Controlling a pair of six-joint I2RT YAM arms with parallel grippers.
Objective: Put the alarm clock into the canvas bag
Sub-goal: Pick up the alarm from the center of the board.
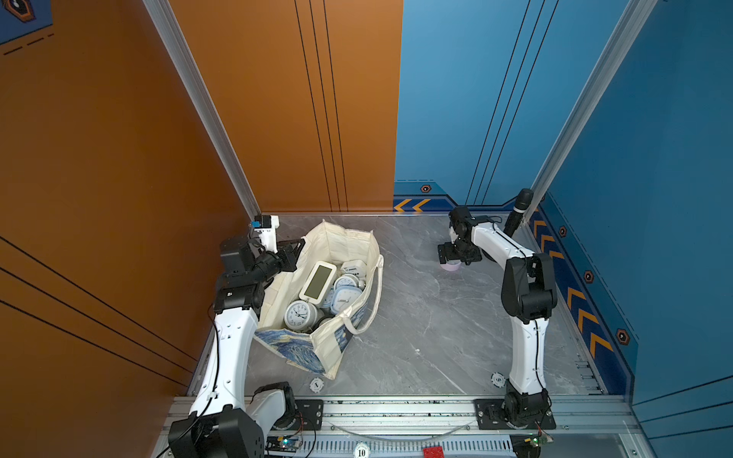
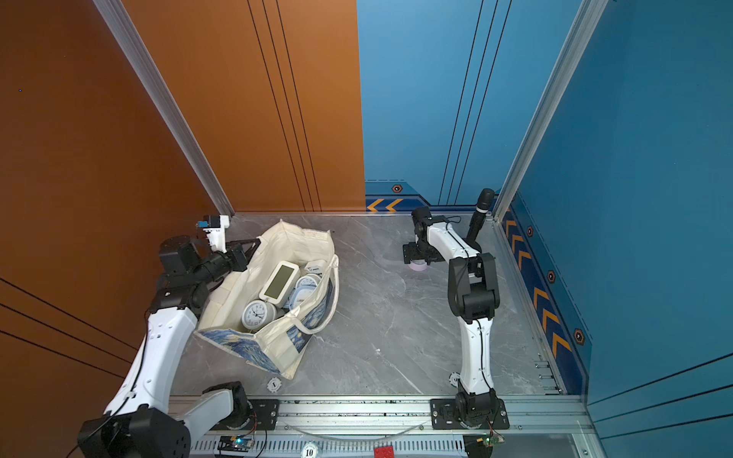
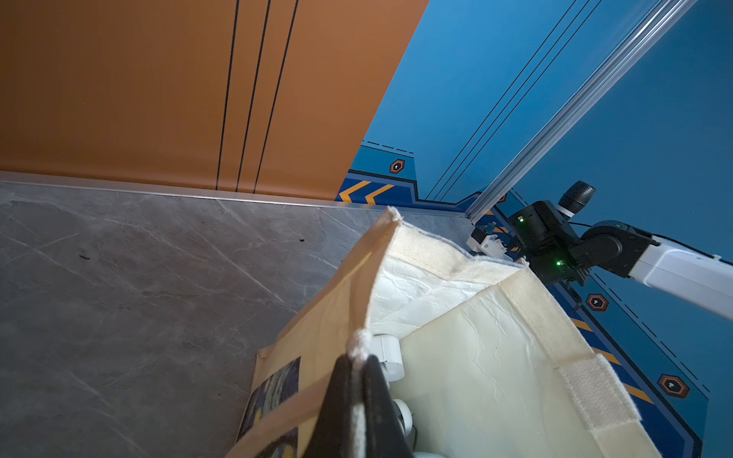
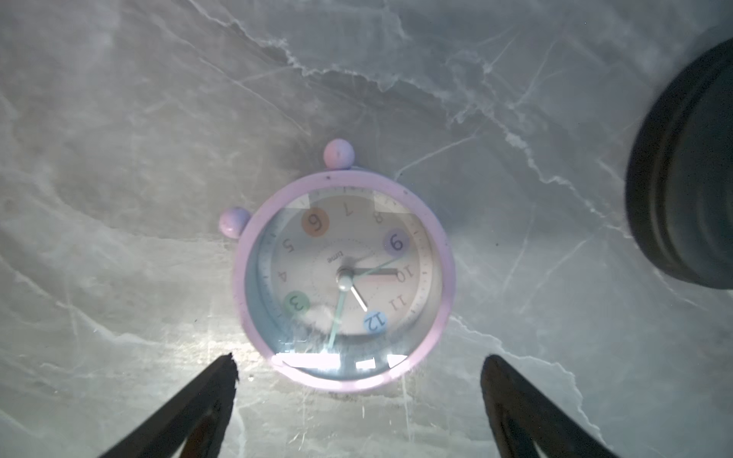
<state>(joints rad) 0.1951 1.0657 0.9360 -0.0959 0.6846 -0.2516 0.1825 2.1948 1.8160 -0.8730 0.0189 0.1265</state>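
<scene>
Pink alarm clock (image 4: 343, 273) lying face-up on the grey marble bench (image 1: 436, 317), well apart from the open canvas bag (image 1: 337, 242), right hand (image 4: 361, 361) spread wide just above it, left hand (image 3: 359, 363) pinched shut on the bag's rim, several white clocks (image 1: 301, 315) inside the bag

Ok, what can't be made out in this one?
pink alarm clock: in both top views mostly covered by the right gripper; only the right wrist view shows its face.
clocks in the canvas bag: they overlap and the bag wall hides some, so no count.
dark round object: blurred, cut off by the right wrist view's edge.
</scene>
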